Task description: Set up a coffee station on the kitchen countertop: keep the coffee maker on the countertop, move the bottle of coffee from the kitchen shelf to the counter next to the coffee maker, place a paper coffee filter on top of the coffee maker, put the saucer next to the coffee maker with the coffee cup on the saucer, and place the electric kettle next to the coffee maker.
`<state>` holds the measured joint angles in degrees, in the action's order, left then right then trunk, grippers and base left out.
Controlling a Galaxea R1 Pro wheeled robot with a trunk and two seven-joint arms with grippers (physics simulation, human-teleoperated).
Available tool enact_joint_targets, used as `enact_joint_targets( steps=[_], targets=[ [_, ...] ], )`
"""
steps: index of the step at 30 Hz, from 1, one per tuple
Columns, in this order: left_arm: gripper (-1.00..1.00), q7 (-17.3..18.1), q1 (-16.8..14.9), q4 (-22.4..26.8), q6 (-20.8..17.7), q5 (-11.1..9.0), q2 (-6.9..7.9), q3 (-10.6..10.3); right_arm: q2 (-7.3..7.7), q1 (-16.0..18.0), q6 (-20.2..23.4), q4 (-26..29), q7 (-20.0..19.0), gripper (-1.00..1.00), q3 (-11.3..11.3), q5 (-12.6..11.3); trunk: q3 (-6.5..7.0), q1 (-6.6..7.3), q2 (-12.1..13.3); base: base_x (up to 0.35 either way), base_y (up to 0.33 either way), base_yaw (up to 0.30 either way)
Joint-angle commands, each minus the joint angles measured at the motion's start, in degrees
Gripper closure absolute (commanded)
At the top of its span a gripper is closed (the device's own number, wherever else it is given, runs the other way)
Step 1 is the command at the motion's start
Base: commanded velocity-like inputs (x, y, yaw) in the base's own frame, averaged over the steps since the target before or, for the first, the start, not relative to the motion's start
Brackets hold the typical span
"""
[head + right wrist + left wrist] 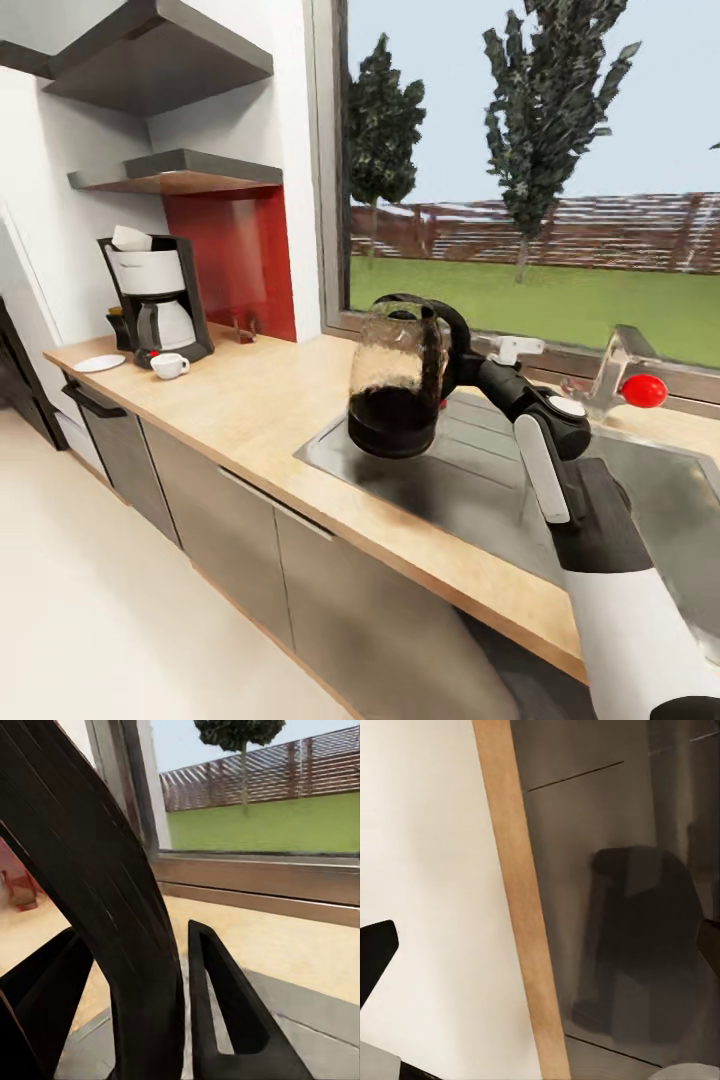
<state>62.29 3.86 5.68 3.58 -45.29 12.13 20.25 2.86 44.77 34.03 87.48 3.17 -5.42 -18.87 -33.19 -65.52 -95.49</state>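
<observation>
Far to the left of the sink (560, 520), the coffee maker (155, 295) stands on the kitchen countertop (270, 400), while the right gripper (470, 365), fingers (225, 1012) pinching the black handle, holds the upright electric kettle (395, 385) over that sink's left edge.

Rounded clear glass kettle (397, 375) up over the inset steel sink (480, 470). Black-and-white drip coffee maker (155, 296) way off left on the tan wood-look countertop (260, 400). Small white cup (169, 365) right in front, flat white saucer (99, 363) left of that.
</observation>
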Motion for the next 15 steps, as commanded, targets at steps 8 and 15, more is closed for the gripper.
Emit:
enact_joint_targets(
  steps=[8,15],
  targets=[
    [-1.00,0.0,0.0,0.0,0.4,-0.2,0.08,-0.3,0.04,0.0,0.2,0.1,0.3,1.00,-0.1,-0.4,-0.05,-0.01,0.0,0.117,0.298,0.266],
    [-1.00,0.0,0.0,0.0,0.3,-0.2,0.09,-0.3,0.03,0.1,0.2,0.1,0.3,1.00,-0.1,-0.4,-0.05,-0.01,0.0,0.100,0.301,0.238]
  ],
)
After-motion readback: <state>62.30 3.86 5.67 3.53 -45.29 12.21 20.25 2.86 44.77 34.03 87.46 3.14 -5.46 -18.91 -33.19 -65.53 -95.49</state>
